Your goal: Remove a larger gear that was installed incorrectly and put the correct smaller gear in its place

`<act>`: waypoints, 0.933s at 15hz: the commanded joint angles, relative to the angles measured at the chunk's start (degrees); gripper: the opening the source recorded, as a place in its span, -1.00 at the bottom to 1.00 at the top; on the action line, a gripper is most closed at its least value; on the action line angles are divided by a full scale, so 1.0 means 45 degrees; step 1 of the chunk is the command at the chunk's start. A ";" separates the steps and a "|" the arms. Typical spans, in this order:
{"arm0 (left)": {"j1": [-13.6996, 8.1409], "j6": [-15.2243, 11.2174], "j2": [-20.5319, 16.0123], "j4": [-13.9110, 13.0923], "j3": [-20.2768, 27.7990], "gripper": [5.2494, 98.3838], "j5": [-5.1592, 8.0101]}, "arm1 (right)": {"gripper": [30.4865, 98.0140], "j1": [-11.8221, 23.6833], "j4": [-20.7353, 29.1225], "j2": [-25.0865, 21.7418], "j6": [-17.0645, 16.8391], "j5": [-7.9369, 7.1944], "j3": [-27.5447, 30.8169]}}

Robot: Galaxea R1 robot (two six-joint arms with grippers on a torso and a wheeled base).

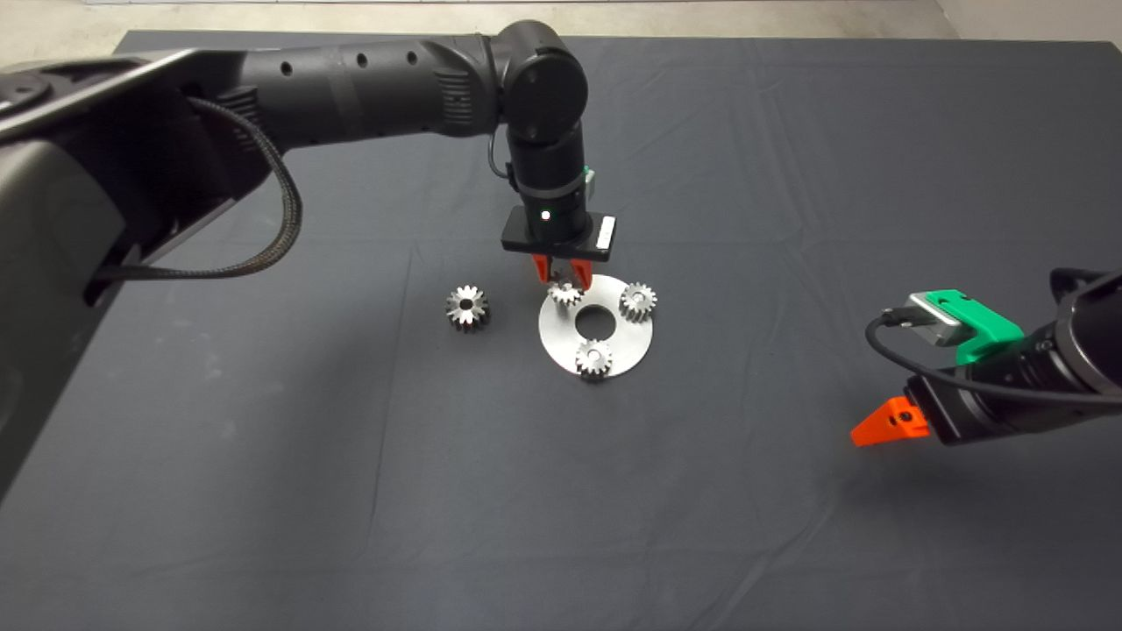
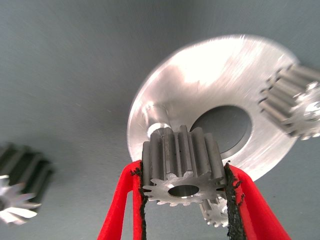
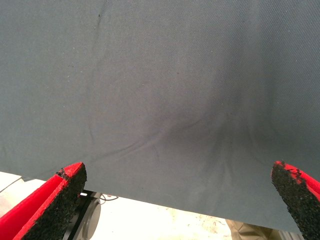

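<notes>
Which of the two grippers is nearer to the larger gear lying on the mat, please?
Left. The left gripper is over the round plate, close beside the larger gear, shut on a smaller gear. The right gripper waits far off by the mat's right edge.

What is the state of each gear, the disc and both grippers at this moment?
smaller gear: held between the left gripper's fingers, above the disc's edge.
larger gear: off the disc, lying on the mat.
two other small gears: sitting on the disc.
disc: flat on the mat.
left gripper: shut on the smaller gear.
right gripper: open, holding nothing, waiting aside.
</notes>
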 commanded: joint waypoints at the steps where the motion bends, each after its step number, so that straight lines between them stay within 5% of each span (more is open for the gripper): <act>1: -0.0108 0.0077 0.0012 0.0000 -0.0022 -0.52 0.0009 | 0.99 0.0230 0.0327 -0.0045 -0.0037 0.0020 0.0016; 14: -0.0147 0.0077 0.0013 -0.0020 0.0037 -0.55 0.0048 | 0.99 0.0230 0.0346 0.0013 -0.0037 0.0020 0.0016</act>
